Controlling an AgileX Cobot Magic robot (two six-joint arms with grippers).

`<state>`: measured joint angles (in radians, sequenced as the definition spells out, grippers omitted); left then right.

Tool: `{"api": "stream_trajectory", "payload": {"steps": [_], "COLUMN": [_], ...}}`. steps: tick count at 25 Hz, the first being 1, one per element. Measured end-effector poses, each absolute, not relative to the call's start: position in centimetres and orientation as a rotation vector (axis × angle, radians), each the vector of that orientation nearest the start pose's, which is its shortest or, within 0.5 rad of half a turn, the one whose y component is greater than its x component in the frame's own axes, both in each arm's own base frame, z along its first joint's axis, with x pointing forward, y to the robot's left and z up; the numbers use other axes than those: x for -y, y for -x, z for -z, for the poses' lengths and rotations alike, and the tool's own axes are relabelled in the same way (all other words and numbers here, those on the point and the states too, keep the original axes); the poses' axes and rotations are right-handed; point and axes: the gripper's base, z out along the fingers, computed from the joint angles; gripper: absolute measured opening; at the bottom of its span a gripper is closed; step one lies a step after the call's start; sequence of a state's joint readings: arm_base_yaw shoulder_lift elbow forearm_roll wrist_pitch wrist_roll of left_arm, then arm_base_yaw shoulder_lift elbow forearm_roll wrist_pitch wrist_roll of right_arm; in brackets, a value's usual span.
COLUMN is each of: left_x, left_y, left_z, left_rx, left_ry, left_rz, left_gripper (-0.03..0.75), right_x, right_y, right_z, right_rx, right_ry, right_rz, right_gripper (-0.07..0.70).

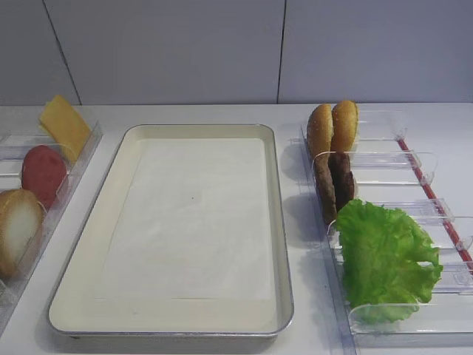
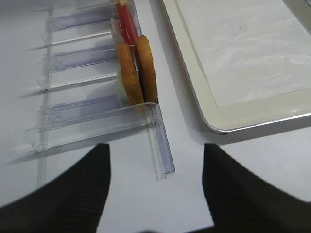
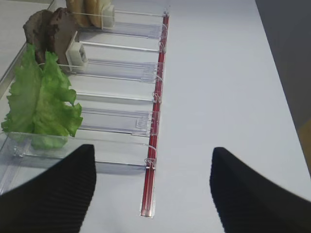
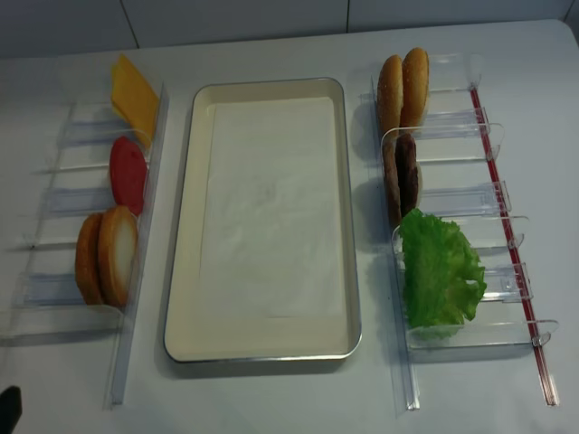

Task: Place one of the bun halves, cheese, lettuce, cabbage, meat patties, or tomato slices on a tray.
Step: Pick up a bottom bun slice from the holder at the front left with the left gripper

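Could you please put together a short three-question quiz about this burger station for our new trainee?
1. True or false: the tray already holds a bun half on its white liner.
2. In the left rack, which item stands between the cheese and the bun halves? A) lettuce B) tomato slice C) meat patty
3. Fill in: in the right rack, the meat patties stand between the far buns and the ____.

Key:
1. False; only the liner lies in the tray.
2. B, the tomato slice.
3. Lettuce.
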<state>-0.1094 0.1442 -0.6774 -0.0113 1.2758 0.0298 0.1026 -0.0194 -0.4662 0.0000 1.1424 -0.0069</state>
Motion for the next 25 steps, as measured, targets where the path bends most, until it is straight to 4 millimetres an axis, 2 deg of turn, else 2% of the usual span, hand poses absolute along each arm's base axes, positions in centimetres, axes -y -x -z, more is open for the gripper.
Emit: {"api": "stream_trajectory", "payload": {"steps": [5, 9, 19, 25], "left_x": [-0.2, -0.1, 0.2, 0.2], "left_y": [2.6, 1.9, 1.2, 1.2], "left_z": [-28.5, -26.8, -26.4, -26.4], "left_rx": [-2.162, -2.189, -2.159, -2.158], "left_ry": [-0.156, -0.158, -0.158, -0.158], "left_rz": [0.058, 0.064, 0.093, 0.093], "left_gripper": [0.382, 0.377, 0.377, 0.376], "right_x": [0.1, 0.1, 0.1, 0.1], "right_y": [0.8, 0.8, 0.8, 0.8], "right_z": [-26.1, -26.1, -26.1, -26.1], "right_rx": [-2.138, -2.138, -2.138, -2.138], "right_ry": [0.117, 0.117, 0.117, 0.117], "right_rz": [-0.056, -0.056, -0.056, -0.056], "right_gripper": [0.49, 0.455, 0.375, 0.363]}}
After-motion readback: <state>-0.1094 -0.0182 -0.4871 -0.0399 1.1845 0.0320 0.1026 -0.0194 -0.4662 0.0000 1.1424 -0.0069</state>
